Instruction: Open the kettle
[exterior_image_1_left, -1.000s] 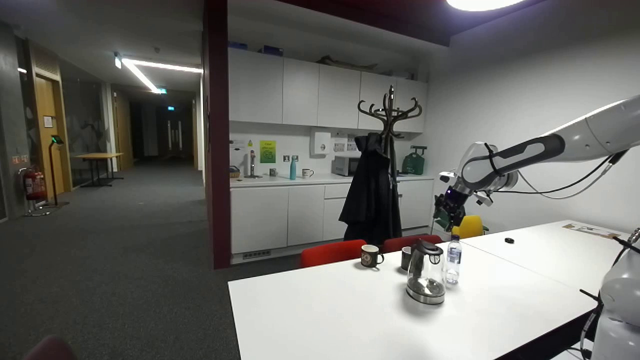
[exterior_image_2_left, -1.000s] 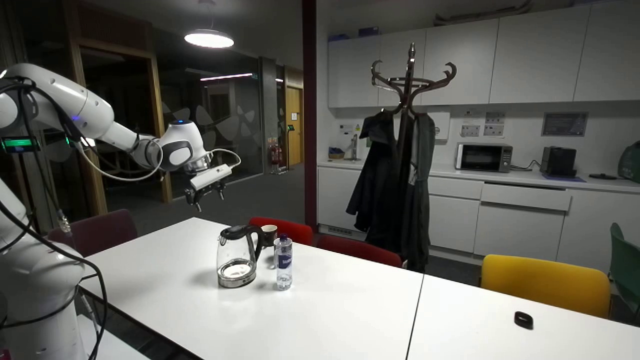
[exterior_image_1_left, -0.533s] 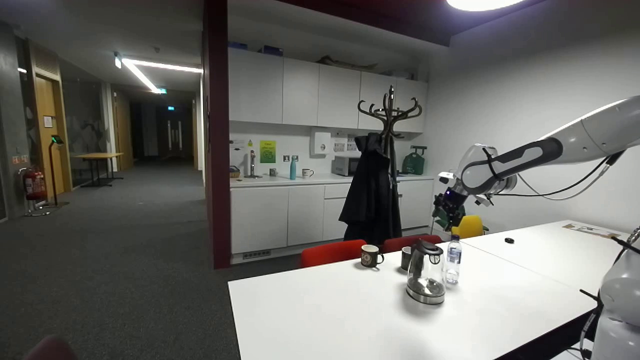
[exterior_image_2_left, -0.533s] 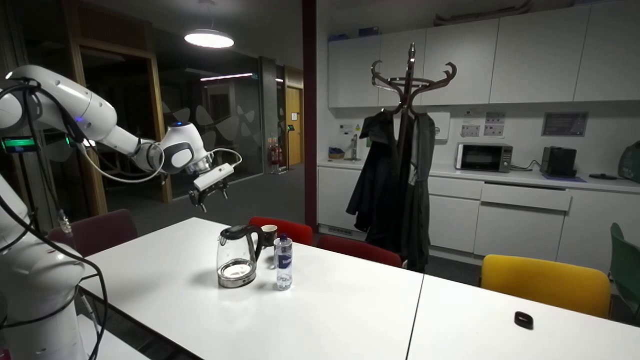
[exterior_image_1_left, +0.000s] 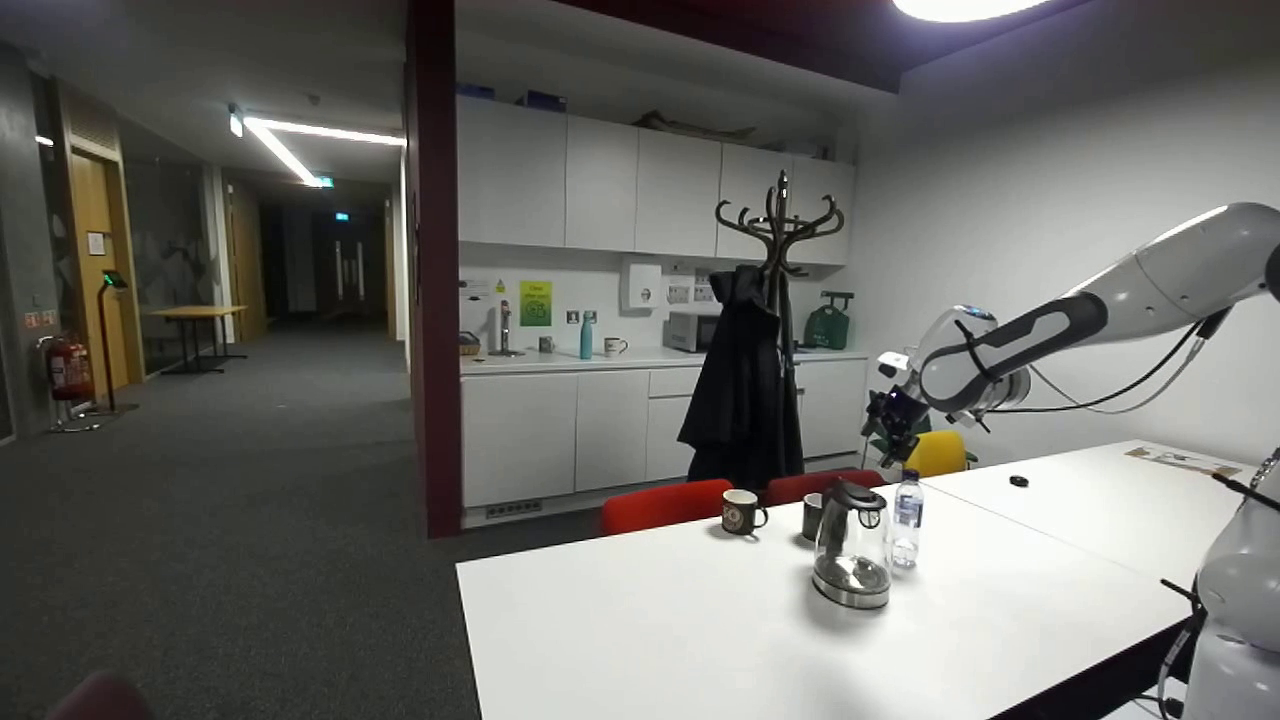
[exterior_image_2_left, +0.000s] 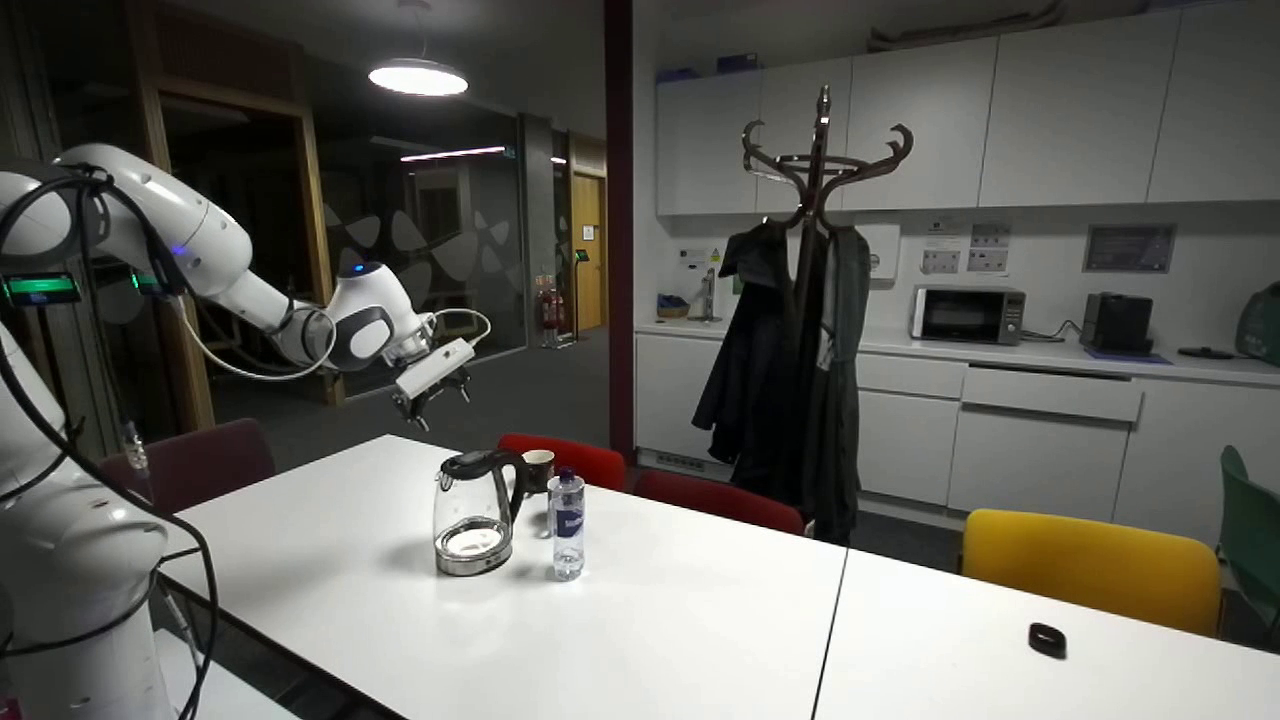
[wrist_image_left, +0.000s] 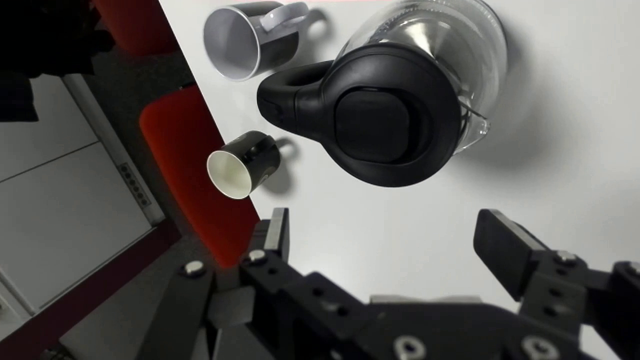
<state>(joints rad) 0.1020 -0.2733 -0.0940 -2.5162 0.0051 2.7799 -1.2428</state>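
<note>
Hand (wrist_image_left: 383, 227) spread wide, holding nothing, up off the table (exterior_image_1_left: 650, 640) and clear of the kettle (exterior_image_1_left: 852, 550). Kettle's upright on the table in both exterior views; lid (wrist_image_left: 372, 125) looks shut to me. My read: approach step, opening not begun. Next I need the hand over the lid, lined up, then down gently; can't tell from here how it releases. Could clip the handle (wrist_image_left: 305, 106) or shove the kettle. Kettle's see-through; can't make out any fill. Bottle (exterior_image_2_left: 568, 525) just beside it, capped, level unclear. Near mug (wrist_image_left: 252, 42) by the handle, nothing showing inside. Far mug (wrist_image_left: 244, 165) near the table edge, pale inside; can't tell if anything's in it.
</note>
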